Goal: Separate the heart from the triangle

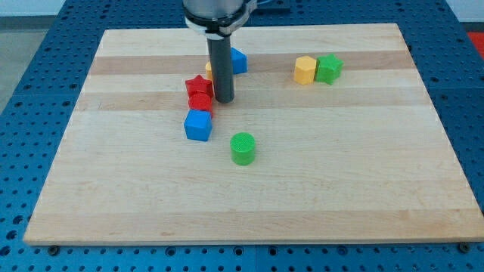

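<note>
My tip rested on the tabletop, touching or just right of a small red block whose shape I could not make out, with the red star just beyond it and the blue cube nearer. I had no fingers, only the rod, so nothing was held. Behind the rod sat a blue block, probably the triangle, and a yellow sliver, possibly the heart. They looked close together, so I judged the separating not yet done; pushing one away remained.
</note>
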`<control>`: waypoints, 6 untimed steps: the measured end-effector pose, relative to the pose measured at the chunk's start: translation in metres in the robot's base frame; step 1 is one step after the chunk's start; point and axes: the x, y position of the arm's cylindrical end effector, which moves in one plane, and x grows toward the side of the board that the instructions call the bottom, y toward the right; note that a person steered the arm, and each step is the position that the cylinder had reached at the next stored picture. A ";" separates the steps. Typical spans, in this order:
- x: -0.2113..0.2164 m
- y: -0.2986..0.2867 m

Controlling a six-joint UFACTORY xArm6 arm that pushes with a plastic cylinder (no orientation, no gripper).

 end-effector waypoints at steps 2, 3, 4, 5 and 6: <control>-0.045 0.003; -0.062 -0.001; -0.065 -0.023; -0.070 -0.049; -0.093 -0.055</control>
